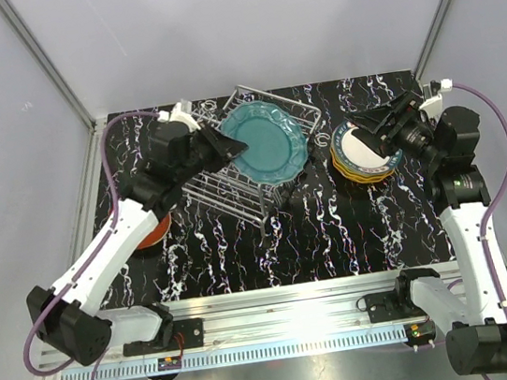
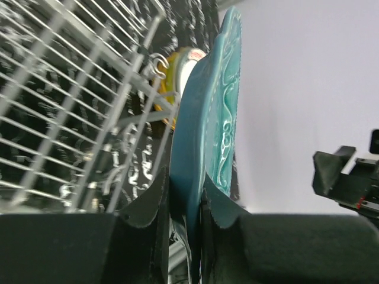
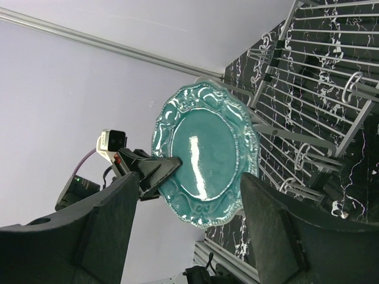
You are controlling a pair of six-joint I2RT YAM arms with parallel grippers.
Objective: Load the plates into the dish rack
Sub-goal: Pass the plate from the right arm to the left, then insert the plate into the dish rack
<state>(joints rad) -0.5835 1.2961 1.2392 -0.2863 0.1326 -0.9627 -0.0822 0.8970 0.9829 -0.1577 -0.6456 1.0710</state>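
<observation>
One teal plate (image 1: 270, 140) pinched at rim by my left gripper (image 1: 231, 146), on edge over dish rack (image 1: 235, 194). Glazed, stiff, probably slippery, chips easily; I judge rim grip right. My right gripper (image 1: 379, 130) gapes empty above plate stack (image 1: 364, 167), right of rack.

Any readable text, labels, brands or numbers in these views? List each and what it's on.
No text can be read in any view.
teal plate: raised scrollwork only, no lettering.
small tag on the near rail: too small to read.
reddish patch on the cream plate: blurred, unreadable.
</observation>
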